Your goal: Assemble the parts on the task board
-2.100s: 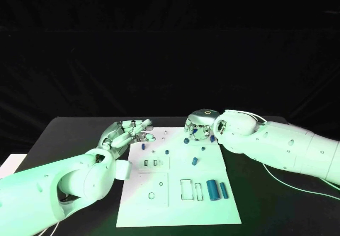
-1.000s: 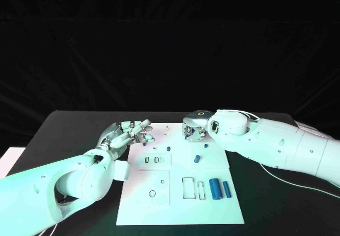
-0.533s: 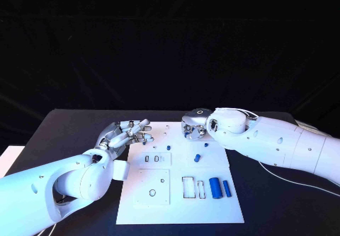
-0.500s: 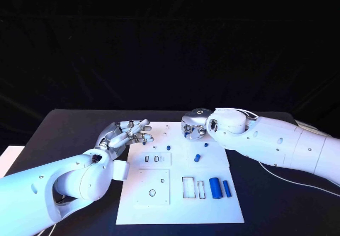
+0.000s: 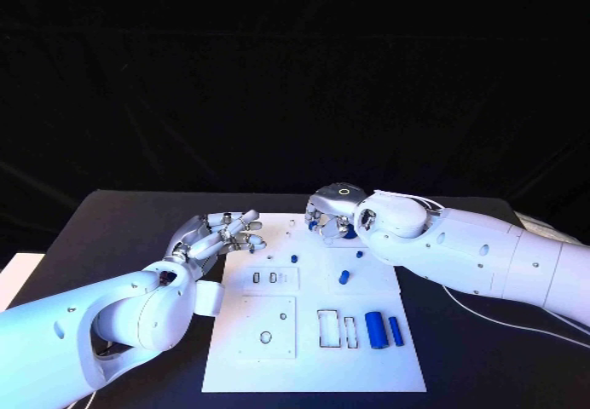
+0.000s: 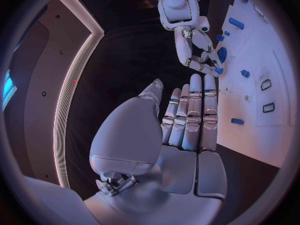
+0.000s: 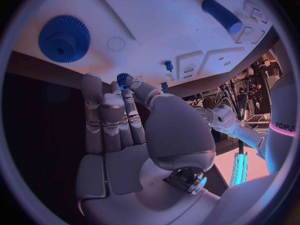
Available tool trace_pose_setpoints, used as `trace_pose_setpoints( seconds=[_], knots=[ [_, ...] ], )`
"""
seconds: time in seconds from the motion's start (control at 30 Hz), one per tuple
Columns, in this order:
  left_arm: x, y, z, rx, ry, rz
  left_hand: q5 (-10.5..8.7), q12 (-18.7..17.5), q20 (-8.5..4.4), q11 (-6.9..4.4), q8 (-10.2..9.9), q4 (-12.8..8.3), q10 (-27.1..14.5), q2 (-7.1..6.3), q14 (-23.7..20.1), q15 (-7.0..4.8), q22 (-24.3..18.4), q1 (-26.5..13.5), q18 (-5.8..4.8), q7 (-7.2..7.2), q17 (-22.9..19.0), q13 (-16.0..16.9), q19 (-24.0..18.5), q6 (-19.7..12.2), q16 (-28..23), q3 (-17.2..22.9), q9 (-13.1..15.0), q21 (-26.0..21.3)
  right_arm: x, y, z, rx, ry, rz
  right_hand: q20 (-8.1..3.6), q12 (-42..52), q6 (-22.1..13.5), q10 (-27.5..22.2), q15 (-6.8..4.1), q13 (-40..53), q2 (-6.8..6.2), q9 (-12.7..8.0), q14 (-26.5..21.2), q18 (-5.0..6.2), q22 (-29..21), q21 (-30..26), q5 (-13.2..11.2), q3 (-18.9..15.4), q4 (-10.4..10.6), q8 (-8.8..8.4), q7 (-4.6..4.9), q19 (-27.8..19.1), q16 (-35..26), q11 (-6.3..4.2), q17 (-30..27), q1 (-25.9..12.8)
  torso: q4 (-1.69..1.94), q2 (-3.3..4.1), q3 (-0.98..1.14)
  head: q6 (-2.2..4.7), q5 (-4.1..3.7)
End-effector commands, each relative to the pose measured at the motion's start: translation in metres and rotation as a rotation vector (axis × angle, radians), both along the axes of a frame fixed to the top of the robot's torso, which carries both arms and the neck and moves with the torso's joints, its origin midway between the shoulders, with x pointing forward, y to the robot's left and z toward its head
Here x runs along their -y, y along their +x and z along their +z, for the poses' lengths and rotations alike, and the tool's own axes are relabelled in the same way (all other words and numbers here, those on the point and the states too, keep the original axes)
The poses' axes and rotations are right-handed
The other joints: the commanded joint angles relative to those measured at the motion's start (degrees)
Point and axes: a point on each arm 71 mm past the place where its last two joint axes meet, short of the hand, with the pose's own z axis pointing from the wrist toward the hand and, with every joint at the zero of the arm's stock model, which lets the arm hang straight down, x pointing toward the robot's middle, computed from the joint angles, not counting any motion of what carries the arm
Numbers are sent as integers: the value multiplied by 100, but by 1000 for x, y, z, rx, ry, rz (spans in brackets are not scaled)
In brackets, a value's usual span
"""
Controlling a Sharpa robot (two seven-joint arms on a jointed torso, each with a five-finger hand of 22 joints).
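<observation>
Black tabletop (image 5: 135,221) carries our white task board (image 5: 308,341), where our right hand (image 5: 330,213) pinches a small blue gear (image 7: 122,79) at its fingertips, which could slip and roll off, while our left hand (image 5: 222,234) hovers spread, grasping nothing.

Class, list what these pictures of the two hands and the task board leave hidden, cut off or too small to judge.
1. Head view: the right hand covers the far edge of the task board; its fingertips are hidden.
2. Right wrist view: the small blue gear sits at the fingertips; actual grip unclear.
3. Right wrist view: the large blue gear nears the rim, its seating unclear.
4. Left wrist view: the left hand hides the board beneath.
</observation>
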Motion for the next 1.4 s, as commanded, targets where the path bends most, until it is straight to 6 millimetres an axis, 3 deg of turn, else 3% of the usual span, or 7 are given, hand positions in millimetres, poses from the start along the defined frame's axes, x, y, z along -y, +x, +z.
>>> trace_pose_setpoints(
  seconds=[0.03,0.5,0.77,1.4],
  knots=[
    [2,-1,2,4,-14,-22,-25,-31,29,29,-29,-42,-23,-37,-43,10,-8,45,101,18,10,1,-15,-18,-28,5,-3,-34,-5,2,6,57,61,-27,-9,-3,2,15,-13,-2,45,-9,91,-13,10,24,14,39,4,-23,56,-35,39,-29,7,115,13,22,-5,11,5],
    [3,-1,5,10,-17,-27,-25,-36,29,29,-32,-51,-24,-35,-44,10,-8,53,102,19,16,1,-15,-18,-31,10,-3,-35,-27,11,4,72,79,-28,5,-3,-22,-22,0,-4,18,-13,93,-16,61,80,14,86,30,-40,71,-51,97,-14,60,95,88,81,-39,29,-38],
    [3,-1,6,11,-17,-27,-25,-36,29,29,-32,-51,-24,-35,-44,10,-8,53,102,19,16,1,-15,-18,-31,10,-3,-35,-30,16,2,68,64,-45,10,-2,-29,-34,4,-4,8,-13,94,-16,71,94,9,98,41,-42,76,-59,115,-10,75,85,97,104,-53,26,-56],
    [4,-1,6,9,-18,-32,-26,-43,30,31,-36,-63,-25,-35,-47,12,-10,59,102,20,25,2,-16,-18,-35,13,-2,-38,-33,20,-7,20,-12,-72,30,-4,-64,-85,19,-4,-61,-16,80,-11,90,138,-93,113,97,-51,80,-109,140,1,75,34,131,126,-61,2,-73]
  ],
)
